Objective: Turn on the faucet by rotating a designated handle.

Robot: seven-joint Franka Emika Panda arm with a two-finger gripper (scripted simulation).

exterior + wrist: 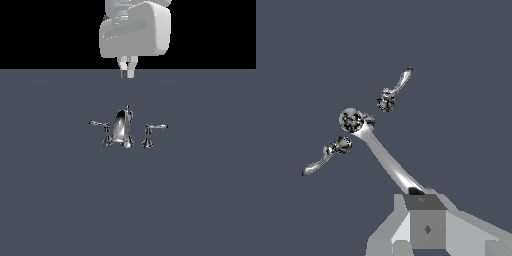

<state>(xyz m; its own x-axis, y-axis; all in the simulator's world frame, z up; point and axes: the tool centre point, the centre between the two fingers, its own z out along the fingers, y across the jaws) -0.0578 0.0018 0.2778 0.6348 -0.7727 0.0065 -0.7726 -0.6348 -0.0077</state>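
The chrome faucet [121,127] stands on the dark floor in the middle of the exterior view, its curved spout [387,159] topped by a knob. The handle [149,134] is on the exterior view's right, on a flared post with its lever pointing right; in the wrist view the handle [393,92] lies beside the knob. My gripper [128,73] hangs well above the spout, touching nothing. Its fingers are together and hold nothing. In the wrist view the gripper [425,216] shows just over the spout's tip.
The twin handle [105,131] stands on the exterior view's left with its lever pointing left, and the twin handle [326,156] also shows in the wrist view. The flat grey-blue floor [200,200] runs all around the faucet.
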